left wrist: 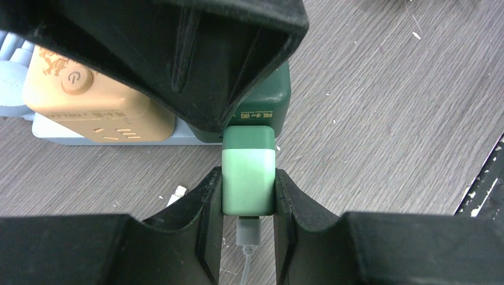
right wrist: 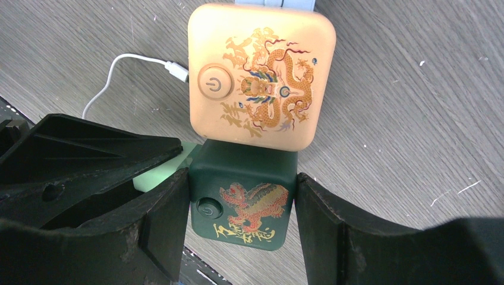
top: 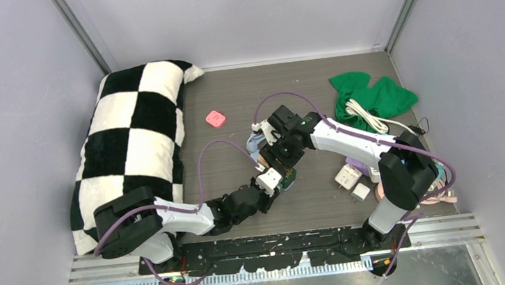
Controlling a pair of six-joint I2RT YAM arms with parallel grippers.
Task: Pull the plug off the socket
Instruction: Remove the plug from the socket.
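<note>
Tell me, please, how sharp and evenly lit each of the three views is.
Top external: even, soft light, faint shadows, all sharp. Left wrist: the pale green plug is crisp; the black fingers beside it show little detail. Right wrist: the dark green socket and orange cube are sharp, without glare.
</note>
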